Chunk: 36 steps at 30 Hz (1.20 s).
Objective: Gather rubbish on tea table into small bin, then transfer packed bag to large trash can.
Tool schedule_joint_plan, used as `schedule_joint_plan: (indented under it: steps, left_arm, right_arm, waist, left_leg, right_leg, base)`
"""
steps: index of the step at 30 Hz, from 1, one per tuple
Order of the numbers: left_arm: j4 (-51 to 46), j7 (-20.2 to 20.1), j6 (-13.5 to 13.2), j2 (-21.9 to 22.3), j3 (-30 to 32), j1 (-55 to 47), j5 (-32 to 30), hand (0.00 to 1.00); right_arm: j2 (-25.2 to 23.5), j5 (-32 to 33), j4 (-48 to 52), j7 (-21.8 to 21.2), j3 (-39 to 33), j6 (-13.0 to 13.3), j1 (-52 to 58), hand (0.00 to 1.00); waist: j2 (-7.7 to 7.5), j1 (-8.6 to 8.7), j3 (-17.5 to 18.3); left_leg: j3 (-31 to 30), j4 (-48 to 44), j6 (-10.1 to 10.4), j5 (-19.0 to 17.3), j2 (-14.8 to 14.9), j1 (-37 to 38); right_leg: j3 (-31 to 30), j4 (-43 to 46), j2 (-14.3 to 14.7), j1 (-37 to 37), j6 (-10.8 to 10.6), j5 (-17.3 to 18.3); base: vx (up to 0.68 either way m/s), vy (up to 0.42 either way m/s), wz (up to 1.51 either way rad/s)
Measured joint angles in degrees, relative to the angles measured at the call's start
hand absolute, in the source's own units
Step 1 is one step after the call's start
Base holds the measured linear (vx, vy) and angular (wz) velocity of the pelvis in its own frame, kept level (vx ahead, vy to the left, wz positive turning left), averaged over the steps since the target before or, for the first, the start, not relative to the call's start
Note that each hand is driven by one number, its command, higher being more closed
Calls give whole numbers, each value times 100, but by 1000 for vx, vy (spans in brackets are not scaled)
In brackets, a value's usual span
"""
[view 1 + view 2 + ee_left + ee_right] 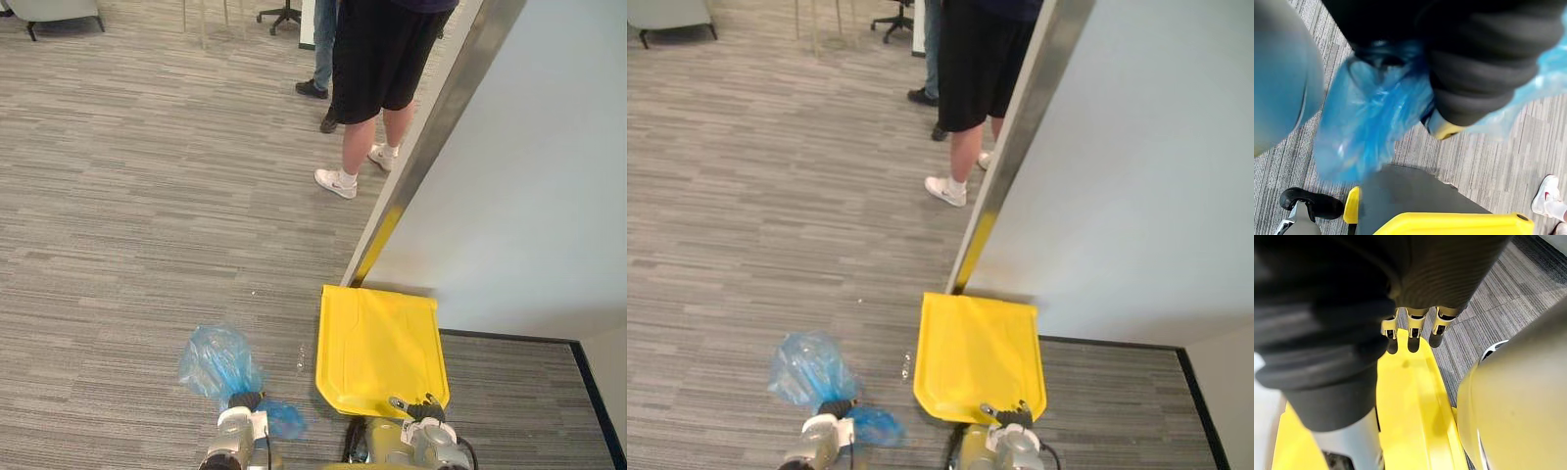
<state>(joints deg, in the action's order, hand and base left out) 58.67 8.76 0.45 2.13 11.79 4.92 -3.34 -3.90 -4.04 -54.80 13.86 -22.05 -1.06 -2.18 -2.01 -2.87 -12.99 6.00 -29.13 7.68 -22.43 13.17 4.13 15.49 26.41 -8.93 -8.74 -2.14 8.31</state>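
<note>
Grips the blue bag in the left hand, fingers clenched on its bunched neck, low at the robot's left and just beside the large trash can. Holds it over the grey carpet, outside the can. Points the bag's swollen end away from the body and leftward, long axis slanting from the hand toward the open floor, with a smaller blue fold sticking out on the hand's other side, toward the can. Catches, in the left wrist view, the can's dark grey body and yellow rim below the bag.

Lays the right hand released at the near edge of the yellow lid, fingers straight, dark tips at the yellow surface; cannot tell whether touching or just above. Meets the lid lengthwise, long axis running straight ahead toward the foot of the white partition and its metal edge.

Makes out a dark mark on a white shoe, too small to read. Shares the floor with a person in black shorts beside the partition's edge, a second pair of legs in jeans behind, and a chair base beyond.
</note>
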Motion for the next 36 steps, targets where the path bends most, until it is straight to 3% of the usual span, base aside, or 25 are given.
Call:
schedule_joint_plan:
  steps: [9, 12, 13, 16, 18, 19, 20, 21, 22, 23, 24, 25, 27, 31, 32, 34, 36]
  left_arm:
    - [-1, 0, 1, -24, -88, -122, -63, 100]
    - [44, 0, 4, -21, -177, -122, -62, 100]
    - [53, 4, -5, -21, -165, -150, -54, 100]
    - [49, 4, 8, -48, -168, -272, -24, 100]
    - [61, 2, 48, -29, -149, -289, 21, 100]
    - [94, 1, 56, 69, -120, -303, 22, 100]
    - [14, 19, 7, 132, 23, -333, 70, 100]
    - [19, 29, 21, 86, 4, -318, 92, 100]
    - [57, 50, 47, 54, -59, -270, 131, 100]
    - [62, 65, 46, 85, -175, -320, 137, 100]
    - [34, 64, 27, 94, -221, -342, 144, 100]
    - [23, 86, 18, 73, -218, -334, 149, 100]
    - [10, 106, 17, 42, -220, -332, 224, 100]
    - [-29, 109, 18, -27, -214, -336, 246, 100]
    - [-41, 109, 22, -26, -200, -330, 246, 100]
    - [-65, 105, 22, -18, -174, -362, 244, 100]
    - [-56, 105, 25, -24, -180, -439, 244, 100]
  right_arm:
    - [-2, 7, 2, -5, -20, -2, 105, 0]
    - [-10, 11, 11, -24, -48, 8, 174, 0]
    - [-4, 13, 83, -21, -90, -5, 204, 0]
    - [-7, -10, 88, -16, -77, -9, 452, 0]
    - [9, -40, 17, -17, -75, -11, 460, 0]
    - [47, -46, 11, -3, -77, -9, 410, 0]
    - [-9, -51, -27, 15, -123, -50, 316, 0]
    - [0, -57, -117, 2, -33, -67, 305, 0]
    - [48, -52, -173, -37, 28, -97, 266, 0]
    - [170, -55, -232, -19, 32, -78, 215, 0]
    - [277, -52, -271, -11, -11, -107, 220, 0]
    - [294, -53, -271, 0, -17, -111, 225, 0]
    - [298, -50, -273, 32, -4, -117, 237, 0]
    - [229, -45, -248, 66, 29, -124, 231, 0]
    - [210, -44, -247, 70, 29, -124, 243, 0]
    - [216, -41, -243, 80, -23, -122, 379, 0]
    - [234, -34, -248, 78, -53, -102, 405, 0]
  waist:
    - [-18, 77, 181]
    - [-40, 108, 278]
    - [72, 97, 408]
    - [-118, 154, 524]
    - [-155, 171, 637]
    - [127, 31, 788]
    - [7, -17, 747]
    - [-95, -15, 754]
    - [16, 9, 682]
    - [120, 33, 688]
    - [144, 30, 680]
    - [181, 20, 659]
    - [169, 53, 607]
    - [129, 122, 631]
    - [111, 134, 619]
    - [43, 173, 624]
    - [154, 283, 715]
  left_leg:
    - [189, 500, 59, 38, -78, 402]
    - [290, 687, 50, 189, -101, 325]
    - [449, 978, 77, 433, 22, 233]
    - [460, 1021, 145, 601, -21, 207]
    - [566, 1113, 55, 703, -43, 164]
    - [623, 1391, -214, 761, -83, 71]
    - [855, 1687, 25, 1123, -237, 84]
    - [903, 1701, 20, 1167, -345, 94]
    - [903, 1672, 44, 1206, -304, -36]
    - [785, 1736, -65, 1275, -268, -167]
    - [542, 1878, -166, 1376, -395, -216]
    - [523, 1929, -129, 1466, -398, -214]
    - [483, 1999, 9, 1610, -415, -324]
    - [475, 2301, -78, 1922, -405, -533]
    - [540, 2200, -101, 1909, -374, -558]
    - [625, 1473, -249, 1530, -404, -581]
    - [671, 1950, -144, 1527, -482, -398]
  right_leg:
    - [-98, 51, -52, 93, -103, -66]
    - [-231, -138, 3, -35, -367, -475]
    - [-483, 379, 48, -270, -285, -399]
    - [-675, 1869, -159, -233, -367, 87]
    - [-541, 1269, 69, -241, -458, 9]
    - [-703, 279, 336, 145, -407, 65]
    - [-745, 719, 100, 252, -185, 613]
    - [-826, 371, 78, 390, -304, 780]
    - [-820, -339, 230, 591, -139, 757]
    - [-806, -885, 384, 717, -86, 446]
    - [-804, -1049, 424, 712, -50, 300]
    - [-788, -1038, 424, 688, -42, 270]
    - [-741, -874, 399, 517, -35, 275]
    - [-489, -958, 251, 223, 61, 38]
    - [-459, -969, 228, 215, 63, 21]
    - [-331, -1023, 60, 327, 23, 3]
    - [-325, -1291, 78, 423, -142, -121]
  base:
    - [-82, -7, -1]
    - [-180, -8, -3]
    - [-151, -28, -12]
    - [-149, -118, -2]
    - [-116, -64, -50]
    - [-180, -15, -105]
    - [-173, -50, -101]
    - [-189, -141, -87]
    - [-166, -121, -28]
    - [-247, -71, -23]
    - [-197, 2, -5]
    - [-131, 7, 1]
    - [-160, -46, 18]
    - [-135, -22, 24]
    - [-95, 17, 22]
    - [-97, 74, 26]
    - [-60, 136, 14]
